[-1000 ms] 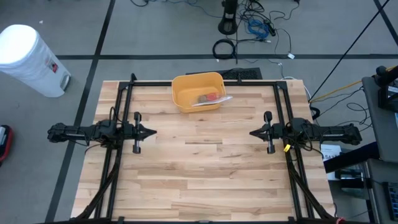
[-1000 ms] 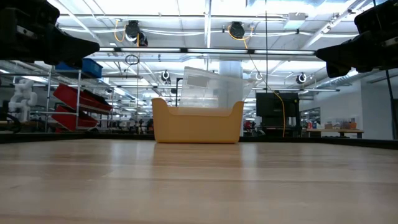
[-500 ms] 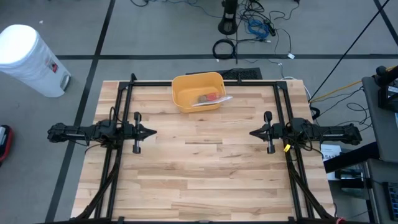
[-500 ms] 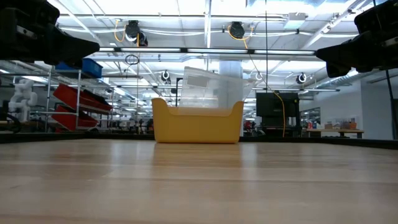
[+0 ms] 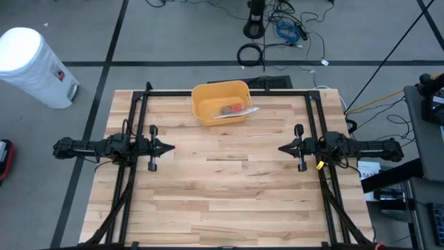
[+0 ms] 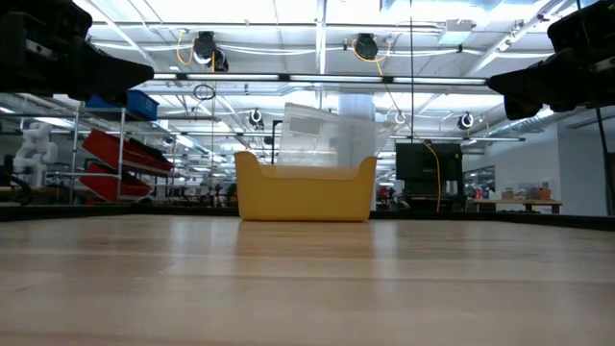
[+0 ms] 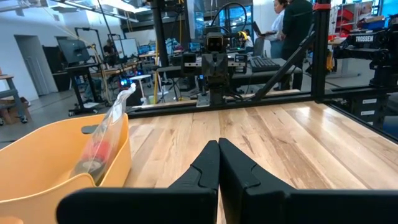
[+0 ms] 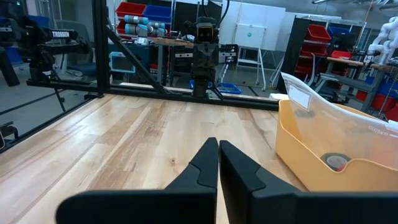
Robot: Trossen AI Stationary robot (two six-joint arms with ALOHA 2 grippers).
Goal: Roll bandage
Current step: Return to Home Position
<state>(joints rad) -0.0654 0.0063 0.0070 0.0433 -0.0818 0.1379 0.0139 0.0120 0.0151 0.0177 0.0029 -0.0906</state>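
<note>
With the zip bag (image 5: pixel 236 111) inside the yellow bin (image 5: pixel 197 104), the left gripper (image 5: pixel 166 146) and right gripper (image 5: pixel 284 147), both pinched together, flank the bin well apart, seemingly parked at home.

Bright ceiling lights (image 6: pixel 288 12), glare overhead, faint shadows
</note>
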